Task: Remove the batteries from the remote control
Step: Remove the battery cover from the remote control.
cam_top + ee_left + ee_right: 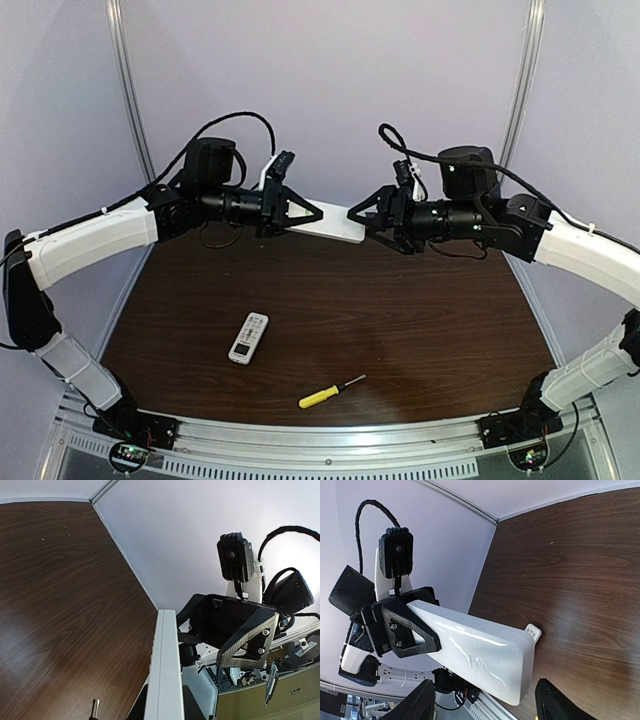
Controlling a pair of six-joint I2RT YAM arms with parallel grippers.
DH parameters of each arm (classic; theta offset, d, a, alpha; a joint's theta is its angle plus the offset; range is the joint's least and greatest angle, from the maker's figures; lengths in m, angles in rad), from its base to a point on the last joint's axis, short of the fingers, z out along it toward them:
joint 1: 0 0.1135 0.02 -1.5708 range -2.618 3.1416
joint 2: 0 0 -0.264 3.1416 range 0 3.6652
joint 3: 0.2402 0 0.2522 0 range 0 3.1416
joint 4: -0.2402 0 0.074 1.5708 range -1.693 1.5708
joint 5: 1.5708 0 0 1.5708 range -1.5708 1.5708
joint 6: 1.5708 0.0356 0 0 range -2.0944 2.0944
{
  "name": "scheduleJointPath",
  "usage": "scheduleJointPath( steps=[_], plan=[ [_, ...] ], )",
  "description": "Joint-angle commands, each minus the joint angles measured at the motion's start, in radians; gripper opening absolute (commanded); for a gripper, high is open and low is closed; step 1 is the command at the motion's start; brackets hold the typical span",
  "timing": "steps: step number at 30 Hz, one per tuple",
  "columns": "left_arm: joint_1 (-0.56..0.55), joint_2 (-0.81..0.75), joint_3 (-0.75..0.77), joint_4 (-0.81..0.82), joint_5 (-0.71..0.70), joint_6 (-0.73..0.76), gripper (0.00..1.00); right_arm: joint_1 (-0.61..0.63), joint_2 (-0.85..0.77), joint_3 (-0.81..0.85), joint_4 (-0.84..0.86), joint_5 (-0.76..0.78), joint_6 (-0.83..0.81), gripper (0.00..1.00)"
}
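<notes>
A long white remote (335, 224) is held in the air between my two arms, back side facing the right wrist camera (480, 647), its cover closed. My left gripper (305, 213) is shut on the remote's left end; in the left wrist view the remote (165, 670) shows edge-on between my fingers. My right gripper (368, 220) is open, its black fingers (560, 705) standing wide on either side of the remote's right end without touching it. No orange-red batteries are in view.
A smaller white remote (248, 338) lies on the brown table (420, 320), left of centre; a corner of it shows in the right wrist view (532, 632). A yellow-handled screwdriver (328, 392) lies near the front edge. Purple walls enclose the table.
</notes>
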Motion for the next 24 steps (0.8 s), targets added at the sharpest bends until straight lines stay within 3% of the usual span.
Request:
scheduleJointPath(
  steps=[1, 8, 24],
  plan=[
    [0.004, -0.007, 0.016, 0.091, 0.031, -0.004, 0.00, -0.005, 0.028, 0.023, 0.014, -0.026, -0.004, 0.67],
    [0.003, -0.004, 0.019, 0.119, 0.043, -0.019, 0.00, -0.005, 0.020, 0.009, 0.032, -0.035, -0.003, 0.56],
    [0.000, -0.005, 0.023, 0.142, 0.093, -0.022, 0.00, -0.005, 0.006, -0.011, 0.081, -0.043, 0.000, 0.52]
  ],
)
